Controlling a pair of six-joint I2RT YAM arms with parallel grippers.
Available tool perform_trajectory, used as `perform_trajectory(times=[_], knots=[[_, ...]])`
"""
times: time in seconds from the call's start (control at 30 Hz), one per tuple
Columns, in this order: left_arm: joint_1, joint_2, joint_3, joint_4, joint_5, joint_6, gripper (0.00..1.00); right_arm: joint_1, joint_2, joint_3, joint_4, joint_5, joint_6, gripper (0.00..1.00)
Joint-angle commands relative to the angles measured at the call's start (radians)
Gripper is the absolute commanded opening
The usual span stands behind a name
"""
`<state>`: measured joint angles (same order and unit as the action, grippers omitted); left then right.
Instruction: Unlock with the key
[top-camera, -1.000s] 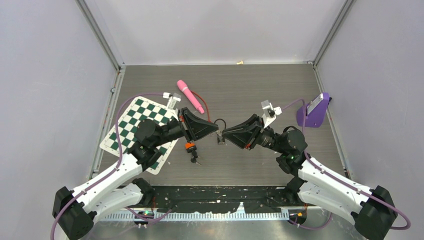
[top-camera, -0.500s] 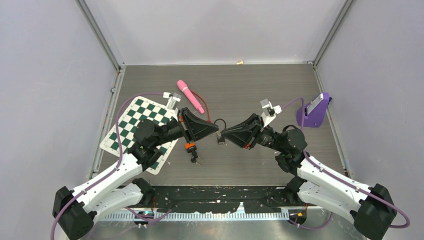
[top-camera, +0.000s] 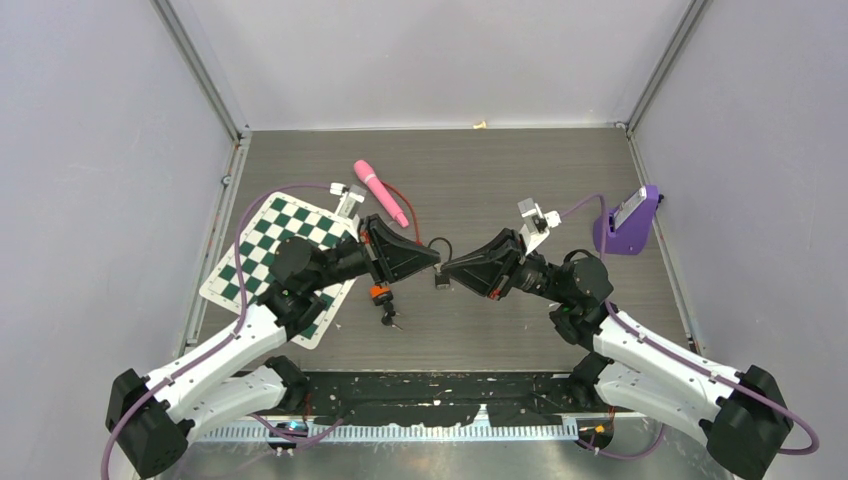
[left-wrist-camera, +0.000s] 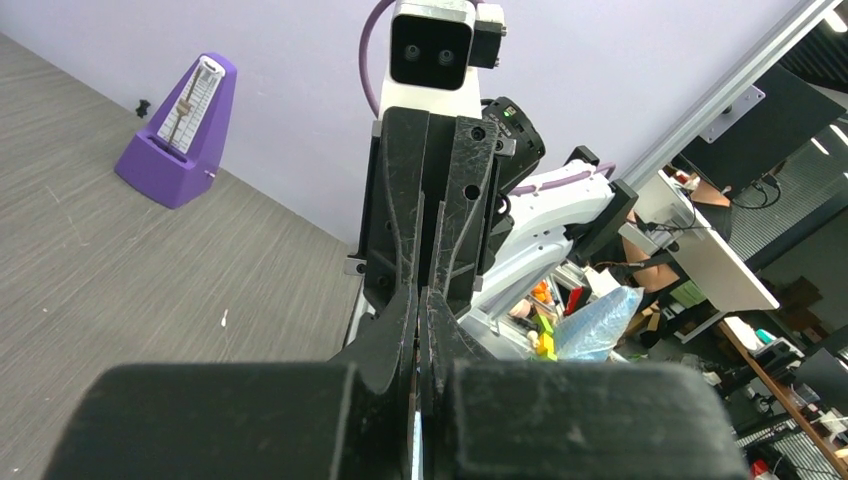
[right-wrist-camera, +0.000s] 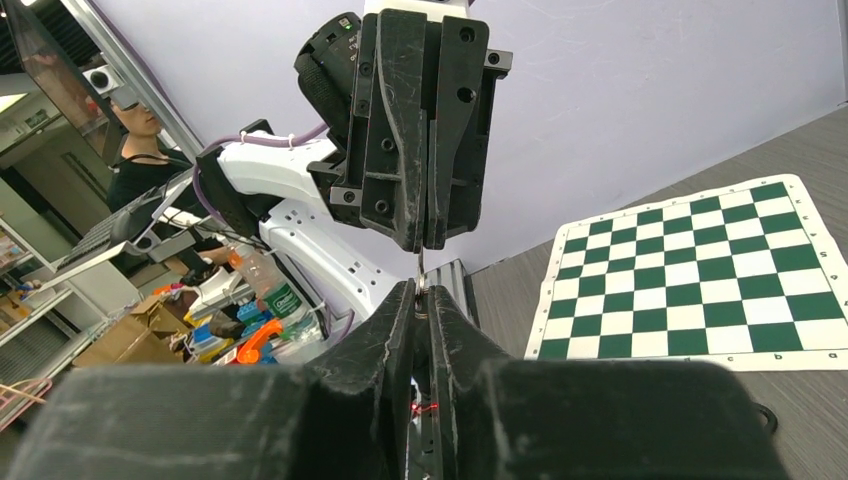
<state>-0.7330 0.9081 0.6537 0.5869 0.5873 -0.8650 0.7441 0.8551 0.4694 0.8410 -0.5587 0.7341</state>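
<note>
In the top view my left gripper (top-camera: 435, 258) and right gripper (top-camera: 447, 266) meet tip to tip above the middle of the table. A thin metal piece, seemingly the key (right-wrist-camera: 420, 268), runs between the two sets of tips in the right wrist view. The left gripper (left-wrist-camera: 418, 296) is shut flat with only a sliver showing between its fingers. The right gripper (right-wrist-camera: 421, 291) is still closing its fingers on the near end of the metal piece. A small dark padlock (top-camera: 441, 281) sits just below the tips; whether it hangs or lies on the table I cannot tell.
A green-and-white chessboard mat (top-camera: 262, 250) lies under the left arm. A pink rod (top-camera: 380, 192) with a red cord lies behind it. A purple metronome (top-camera: 628, 222) stands at the right edge. Small orange-tagged items (top-camera: 380, 293) lie below the left gripper.
The right gripper's fingers have closed in on the metal piece and its wrist has edged slightly left. The left arm has edged slightly right and up.
</note>
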Motion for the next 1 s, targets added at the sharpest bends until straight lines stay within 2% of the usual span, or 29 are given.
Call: perform_trajectory(times=[0.0, 0.47, 0.7, 0.73, 0.83, 0.97], knots=[[-0.005, 0.001, 0.045, 0.051, 0.017, -0.006, 0.0, -0.003, 0.006, 0.046, 0.039, -0.019, 0.001, 0.16], [-0.009, 0.029, 0.058, 0.052, 0.068, -0.023, 0.0, -0.001, 0.012, 0.043, 0.042, -0.037, -0.005, 0.08], [-0.01, 0.021, 0.071, -0.014, 0.05, 0.0, 0.0, -0.002, -0.005, 0.021, 0.027, -0.009, -0.024, 0.05], [-0.009, 0.014, 0.071, -0.04, 0.034, 0.015, 0.04, -0.002, -0.011, 0.017, 0.009, 0.0, -0.029, 0.05], [-0.009, -0.012, 0.094, -0.197, -0.078, 0.087, 0.33, -0.002, -0.052, -0.005, -0.051, 0.058, -0.052, 0.05], [-0.008, -0.025, 0.144, -0.465, -0.278, 0.149, 0.66, -0.004, -0.099, -0.024, -0.194, 0.133, -0.083, 0.05]])
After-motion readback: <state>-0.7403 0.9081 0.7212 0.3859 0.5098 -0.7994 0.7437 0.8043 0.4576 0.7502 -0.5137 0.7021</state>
